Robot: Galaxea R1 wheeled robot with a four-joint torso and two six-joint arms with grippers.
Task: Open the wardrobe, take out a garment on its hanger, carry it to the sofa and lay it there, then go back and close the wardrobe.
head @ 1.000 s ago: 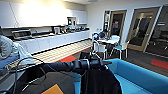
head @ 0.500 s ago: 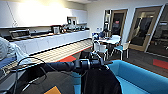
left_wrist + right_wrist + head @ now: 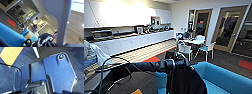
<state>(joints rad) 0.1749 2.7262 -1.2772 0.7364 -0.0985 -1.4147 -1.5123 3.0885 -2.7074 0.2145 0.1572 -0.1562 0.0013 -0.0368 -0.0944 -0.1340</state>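
The black garment (image 3: pixel 186 81) hangs from the end of my left arm, at the near end of the bright blue sofa (image 3: pixel 224 77). My left gripper (image 3: pixel 170 64) sits just above the cloth and holds the hanger. Seen close in the left wrist view, the hanger (image 3: pixel 62 18) is a pale white bar, with the sofa (image 3: pixel 11 36) below it. In the right wrist view the robot's dark plate hangs over dark carpet (image 3: pixel 77 62).
A long white kitchen counter (image 3: pixel 134 41) runs along the left wall. A white table (image 3: pixel 195 41) with teal-seated chairs (image 3: pixel 207 48) and a seated person (image 3: pixel 187 33) stands ahead, before wooden doors (image 3: pixel 229 27). Another person (image 3: pixel 46 37) sits by the sofa. An orange floor patch (image 3: pixel 11 54) lies nearby.
The whole view has shifted slightly as the camera moves. The garment still hangs from my left arm beside the sofa.
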